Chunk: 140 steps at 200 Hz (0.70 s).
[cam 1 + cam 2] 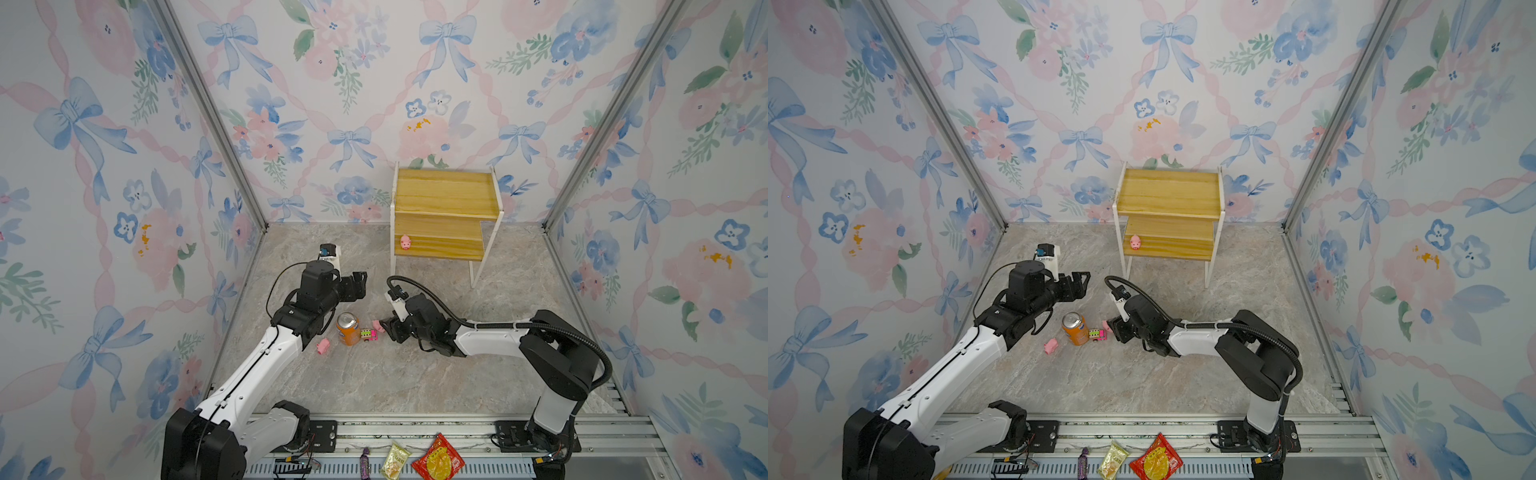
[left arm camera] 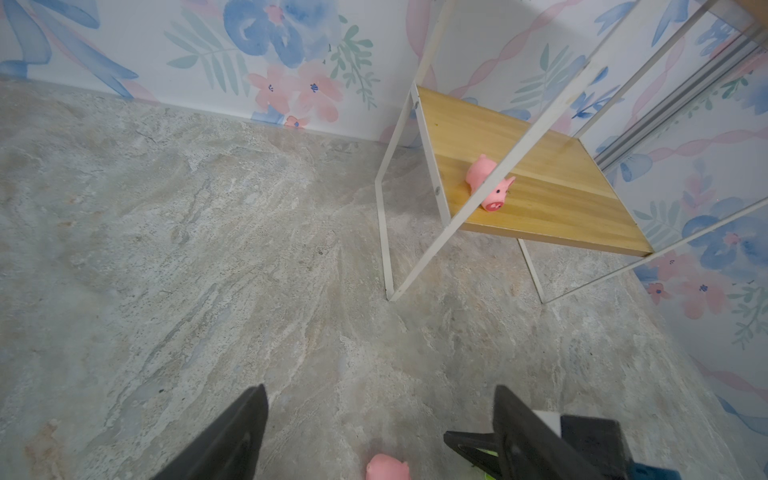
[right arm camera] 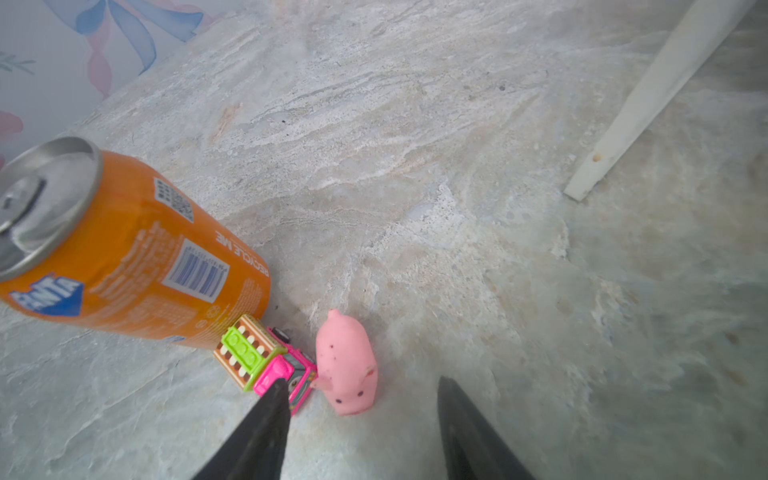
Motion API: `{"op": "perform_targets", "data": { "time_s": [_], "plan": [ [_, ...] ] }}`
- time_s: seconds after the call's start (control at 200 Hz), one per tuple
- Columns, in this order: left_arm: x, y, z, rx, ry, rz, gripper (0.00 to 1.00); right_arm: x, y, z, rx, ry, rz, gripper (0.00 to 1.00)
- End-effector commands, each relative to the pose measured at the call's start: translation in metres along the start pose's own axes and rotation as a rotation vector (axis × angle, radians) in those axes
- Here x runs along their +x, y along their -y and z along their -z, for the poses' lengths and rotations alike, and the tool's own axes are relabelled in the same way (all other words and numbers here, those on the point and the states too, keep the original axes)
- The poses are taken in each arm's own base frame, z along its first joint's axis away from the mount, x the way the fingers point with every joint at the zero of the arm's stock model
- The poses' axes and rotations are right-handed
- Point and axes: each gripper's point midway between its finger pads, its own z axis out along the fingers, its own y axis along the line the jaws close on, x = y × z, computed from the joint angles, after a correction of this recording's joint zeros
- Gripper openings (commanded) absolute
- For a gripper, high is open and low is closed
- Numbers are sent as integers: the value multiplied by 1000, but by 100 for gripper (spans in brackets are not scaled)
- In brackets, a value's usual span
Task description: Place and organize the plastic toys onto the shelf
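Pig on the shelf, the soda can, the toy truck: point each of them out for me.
Shelf pig (image 1: 405,242), in a top view, on its pink body.
Can (image 1: 348,336), in a top view, on its orange side.
Truck (image 3: 243,347), right wrist view, on its green load.

Bright, even, soft-shadowed light; top views bend at edges, wrist views slightly soft.

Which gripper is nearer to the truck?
Right. The right gripper is just beside the truck, with one fingertip close to its pink cab. The left gripper is apart from it, farther toward the back wall.
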Motion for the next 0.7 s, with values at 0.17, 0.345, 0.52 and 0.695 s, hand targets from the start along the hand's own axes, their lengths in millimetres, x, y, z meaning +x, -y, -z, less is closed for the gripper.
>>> {"op": "perform_targets", "data": {
  "time_s": [0.17, 0.345, 0.52, 0.695],
  "plan": [
    [4, -6, -1, -16, -1, -11, 86, 14, -15, -11, -93, -51, 83, 57],
    [5, -6, -3, -18, -7, -12, 86, 17, -19, -19, -113, -88, 105, 57],
    [5, -6, -3, -21, -7, -12, 86, 23, -15, -29, -88, -135, 113, 53],
    [5, -7, -3, -22, -7, -13, 86, 26, -13, -35, -81, -164, 108, 51]
  ]
}}
